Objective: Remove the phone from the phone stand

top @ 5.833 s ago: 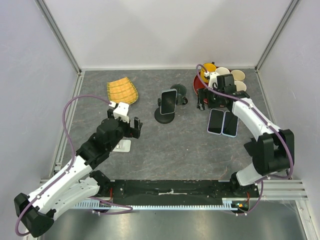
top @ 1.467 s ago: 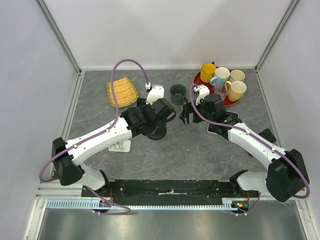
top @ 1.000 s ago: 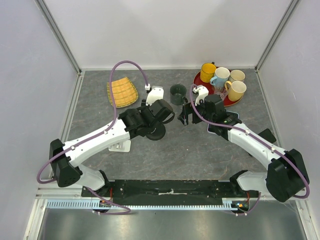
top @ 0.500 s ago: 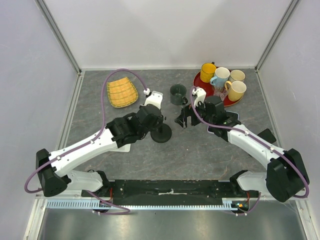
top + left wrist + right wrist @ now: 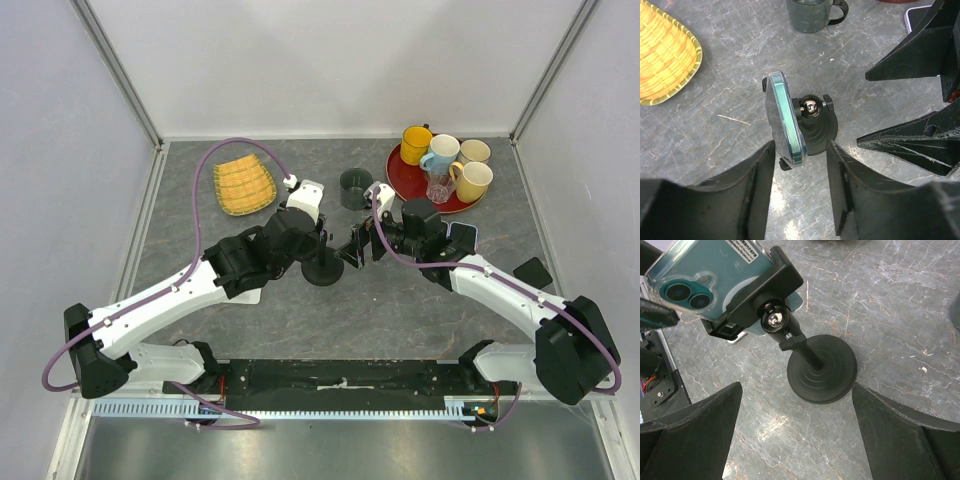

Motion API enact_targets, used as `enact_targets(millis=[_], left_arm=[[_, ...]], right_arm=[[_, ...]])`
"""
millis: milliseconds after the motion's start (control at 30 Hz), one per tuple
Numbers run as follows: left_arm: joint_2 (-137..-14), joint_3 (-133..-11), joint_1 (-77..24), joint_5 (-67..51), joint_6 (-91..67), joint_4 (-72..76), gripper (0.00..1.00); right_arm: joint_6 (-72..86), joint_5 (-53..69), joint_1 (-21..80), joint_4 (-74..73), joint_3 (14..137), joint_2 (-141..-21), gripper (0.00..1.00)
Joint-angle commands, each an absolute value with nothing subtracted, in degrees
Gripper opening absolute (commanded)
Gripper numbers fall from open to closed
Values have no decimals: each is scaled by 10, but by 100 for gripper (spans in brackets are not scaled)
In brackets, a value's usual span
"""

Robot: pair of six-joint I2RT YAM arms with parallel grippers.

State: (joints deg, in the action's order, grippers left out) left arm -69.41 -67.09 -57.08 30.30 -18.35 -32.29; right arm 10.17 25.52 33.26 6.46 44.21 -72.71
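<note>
The phone (image 5: pixel 785 120) stands edge-on in the left wrist view, teal rim showing, clamped in the black phone stand (image 5: pixel 815 132). My left gripper (image 5: pixel 800 165) is open, its fingertips on either side of the phone's lower end with a gap on the stand side. From the right wrist I see the phone's (image 5: pixel 705 280) camera side, the stand's clamp (image 5: pixel 765 290) and its round base (image 5: pixel 822 370). My right gripper (image 5: pixel 795 390) is wide open just short of that base. From above, the left gripper (image 5: pixel 308 238) covers the phone, and the right gripper (image 5: pixel 355 250) is beside the stand (image 5: pixel 323 268).
A yellow woven basket (image 5: pixel 244 184) lies at the back left and a dark green mug (image 5: pixel 355 187) stands behind the stand. A red tray (image 5: pixel 400 172) with several cups is at the back right. More phones (image 5: pixel 462 236) lie under the right arm.
The left wrist moved right toward the stand; its jaws narrowed, then widened again around the phone's lower end. The right gripper moved left, closer to the stand, still wide open.
</note>
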Motion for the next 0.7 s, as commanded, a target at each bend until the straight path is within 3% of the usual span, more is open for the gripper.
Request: enact_targets(millis=[0,167,400,667], left_arm=[[-691,-667,-571,307,-203,-297,56],[-701,-677,-571,338,-242,-314,68],[-729,-693,-571,366,-240,-332,68],[-757,-701,-572,386,-235,-336,65]], right_arm=[[91,252,332,109,446,-723,98],[93,229,332,147,428,-708,98],[145,128,332,244,365,-676,98],[141,186,331,264,359,-690,96]])
